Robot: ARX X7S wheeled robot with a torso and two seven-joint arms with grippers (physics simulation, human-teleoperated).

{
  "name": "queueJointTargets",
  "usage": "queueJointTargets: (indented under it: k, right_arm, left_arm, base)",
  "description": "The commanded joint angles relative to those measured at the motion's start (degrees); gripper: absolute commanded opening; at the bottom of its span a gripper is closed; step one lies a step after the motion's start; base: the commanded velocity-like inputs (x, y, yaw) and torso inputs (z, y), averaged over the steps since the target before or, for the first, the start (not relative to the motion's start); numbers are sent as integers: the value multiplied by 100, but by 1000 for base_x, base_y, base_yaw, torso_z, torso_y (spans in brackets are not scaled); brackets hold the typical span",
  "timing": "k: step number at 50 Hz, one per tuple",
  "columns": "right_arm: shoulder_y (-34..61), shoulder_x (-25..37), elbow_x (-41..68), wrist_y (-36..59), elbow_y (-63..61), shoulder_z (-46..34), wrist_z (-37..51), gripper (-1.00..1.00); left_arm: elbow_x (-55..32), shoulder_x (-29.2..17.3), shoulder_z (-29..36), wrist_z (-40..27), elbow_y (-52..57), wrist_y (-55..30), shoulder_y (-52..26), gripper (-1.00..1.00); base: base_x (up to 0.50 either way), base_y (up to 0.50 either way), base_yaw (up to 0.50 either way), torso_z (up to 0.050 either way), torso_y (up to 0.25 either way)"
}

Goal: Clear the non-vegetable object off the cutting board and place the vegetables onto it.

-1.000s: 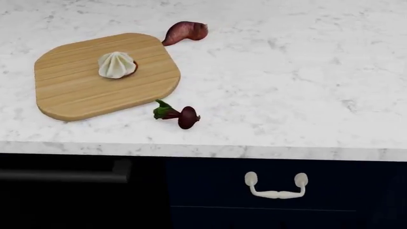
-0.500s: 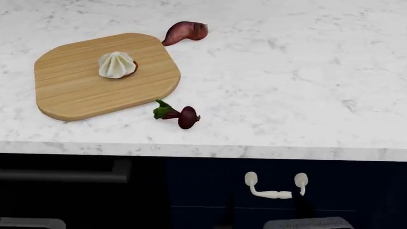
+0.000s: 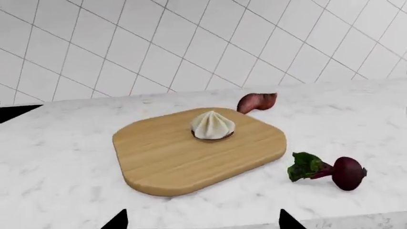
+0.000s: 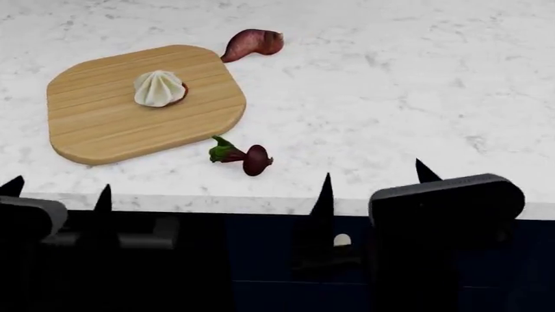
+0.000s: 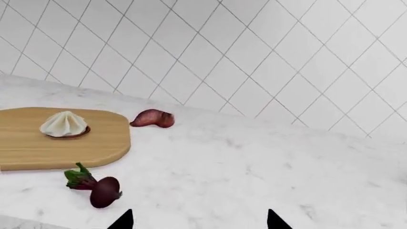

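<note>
Wide white marbled surface (image 4: pixel 390 97) fills the head view, white tiled wall (image 3: pixel 190 43) behind it in both wrist views; on it, toward the left, lies the light wooden cutting board (image 4: pixel 104 130), flat, rounded corners, thick edge; dead centre-ish on the board sits the cream pleated dumpling (image 4: pixel 158 88), upright on its dark base, touching nothing else. Off the board's far right corner lies the reddish sweet potato (image 4: pixel 253 44), tapered end right against the board's edge, whether touching I cannot tell; by the board's near right corner, on bare marble, the small maroon beet (image 4: pixel 257 160) rests on its side, green leaves pointing back at the board, just beside it.

Down at the front edge now, both arms in view; the right pincer (image 4: pixel 373 185) shows two dark fingertips spread well apart, holding nothing; the left pincer (image 4: pixel 56 190) likewise, tips parted, empty; both are short of the food, near the surface's front edge, above the dark cabinet front (image 4: pixel 260 260).
</note>
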Motion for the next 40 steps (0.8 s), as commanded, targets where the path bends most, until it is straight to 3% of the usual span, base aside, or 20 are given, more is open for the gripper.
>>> queueJointTargets:
  k: [1,9,11,16,21,23,26,40]
  right_arm:
    - [1459,-200,133,1453,-22,530,-281,100]
    - [2931,-90,150,1826,968,68,-500,100]
    - [3223,-51,174,1748,1298,-24,-657,100]
    - [4019,-59,75,1531,2268,-181,-843,100]
    - [4676,-43,-131,1217,3187,-497,-970,100]
    - [4854,-71,-175,1149,3457,-522,-980,100]
    - [5060,-113,-225,1018,3782,-561,-1008,100]
    - [5530,-135,-241,968,4288,-788,-1193,100]
  left_arm:
    - [-358,30,-326,33,409,-1894,-1348,100]
    - [-652,57,-403,305,-501,-2583,-3008,100]
    - [-443,-128,19,409,-795,-2364,-3323,100]
    - [-291,-155,355,766,-1860,-1990,-3967,100]
    - [-441,-73,327,1008,-2465,-2195,-4572,100]
    - [-592,14,154,1054,-2584,-2380,-4749,100]
    - [-422,-82,431,1124,-2768,-2187,-4972,100]
    - [-452,-101,395,1210,-3072,-2097,-5125,100]
  base:
    - [0,0,0,0,0]
    - [0,0,0,0,0]
    - [0,0,0,0,0]
    - [0,0,0,0,0]
    - [0,0,0,0,0]
    - [0,0,0,0,0]
    - [87,0,0,0,0]
    - [495,-1,0,0,0]
